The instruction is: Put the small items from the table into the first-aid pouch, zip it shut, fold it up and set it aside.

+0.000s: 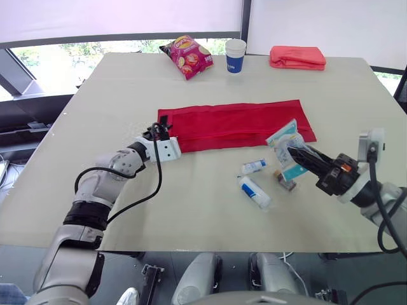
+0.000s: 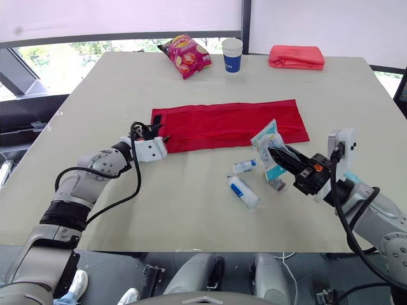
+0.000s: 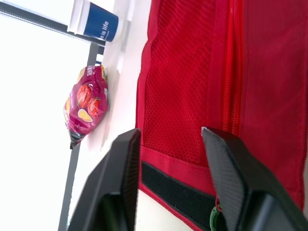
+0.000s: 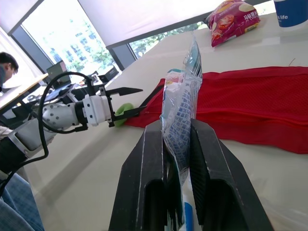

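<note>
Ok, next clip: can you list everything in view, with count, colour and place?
table: one, beige, under everything
first-aid pouch: one, red, unfolded flat mid-table
snack bag: one, magenta, far edge
paper cup: one, blue and white, beside the snack bag
folded cloth: one, coral red, far right
short tube: one, white and blue, in front of the pouch
longer tube: one, white and blue, nearer the robot
small item: one, dark, below the right tool
sachet: one, blue and white, held
person: one, background
left tool: open, at the pouch's left end
right tool: shut on the sachet
</note>
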Motion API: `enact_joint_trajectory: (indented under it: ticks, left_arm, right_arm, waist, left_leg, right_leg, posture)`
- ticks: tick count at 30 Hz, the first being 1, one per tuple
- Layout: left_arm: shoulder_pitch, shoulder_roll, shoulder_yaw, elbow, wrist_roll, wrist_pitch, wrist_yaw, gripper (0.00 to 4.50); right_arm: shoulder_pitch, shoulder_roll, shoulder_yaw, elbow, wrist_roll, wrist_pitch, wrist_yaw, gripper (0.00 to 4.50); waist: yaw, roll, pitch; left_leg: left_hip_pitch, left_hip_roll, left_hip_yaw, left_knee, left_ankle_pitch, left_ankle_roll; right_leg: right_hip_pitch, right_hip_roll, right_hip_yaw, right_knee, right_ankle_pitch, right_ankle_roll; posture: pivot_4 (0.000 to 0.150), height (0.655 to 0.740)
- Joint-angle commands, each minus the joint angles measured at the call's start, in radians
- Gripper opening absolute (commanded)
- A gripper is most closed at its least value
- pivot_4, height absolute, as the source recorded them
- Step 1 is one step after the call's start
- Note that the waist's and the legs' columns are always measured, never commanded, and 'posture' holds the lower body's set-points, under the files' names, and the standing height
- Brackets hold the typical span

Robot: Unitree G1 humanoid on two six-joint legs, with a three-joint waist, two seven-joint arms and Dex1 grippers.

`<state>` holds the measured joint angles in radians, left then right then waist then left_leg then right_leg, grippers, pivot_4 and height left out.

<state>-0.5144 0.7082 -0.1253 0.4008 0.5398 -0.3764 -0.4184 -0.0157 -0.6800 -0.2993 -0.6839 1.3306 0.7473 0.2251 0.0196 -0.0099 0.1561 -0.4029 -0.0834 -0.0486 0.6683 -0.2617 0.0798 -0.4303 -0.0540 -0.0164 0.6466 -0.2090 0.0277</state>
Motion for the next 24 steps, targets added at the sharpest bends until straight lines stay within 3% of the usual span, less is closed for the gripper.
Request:
enact_joint_trajectory:
  ticks: [1,10,18,24]
  left_arm:
    - [-0.036,0.016,-0.049,-0.06,0.099,0.044,0.032,2.18]
    - [-0.053,-0.019,-0.131,-0.092,0.204,0.141,0.062,2.18]
    - [0.031,-0.041,-0.114,-0.272,0.139,0.279,-0.069,2.18]
    - [0.003,-0.041,-0.129,-0.223,0.174,0.309,-0.03,2.18]
  right_arm:
    - [-0.015,-0.022,-0.02,-0.009,0.035,-0.002,-0.005,0.12]
    - [-0.015,-0.056,-0.041,-0.005,0.062,-0.001,-0.022,0.12]
    - [-0.016,-0.08,-0.054,0.002,0.073,-0.004,-0.022,0.12]
    - [-0.02,-0.074,-0.045,0.003,0.064,-0.007,-0.021,0.12]
  waist:
    - [-0.001,0.0,0.0]
    - [-0.002,0.0,0.0]
    - [-0.003,0.0,0.0]
    - [-0.001,0.0,0.0]
  left_leg:
    - [0.0,0.0,0.0,0.0,0.0,0.0]
    - [0.0,0.0,0.0,0.0,0.0,0.0]
    - [0.0,0.0,0.0,0.0,0.0,0.0]
    - [0.0,0.0,0.0,0.0,0.0,0.0]
  right_leg:
    - [0.0,0.0,0.0,0.0,0.0,0.0]
    - [0.0,0.0,0.0,0.0,0.0,0.0]
    - [0.0,0.0,0.0,0.0,0.0,0.0]
    - [0.0,0.0,0.0,0.0,0.0,0.0]
  posture:
    - [0.15,0.7395]
    - [0.15,0.7395]
    - [0.15,0.7395]
    - [0.15,0.7395]
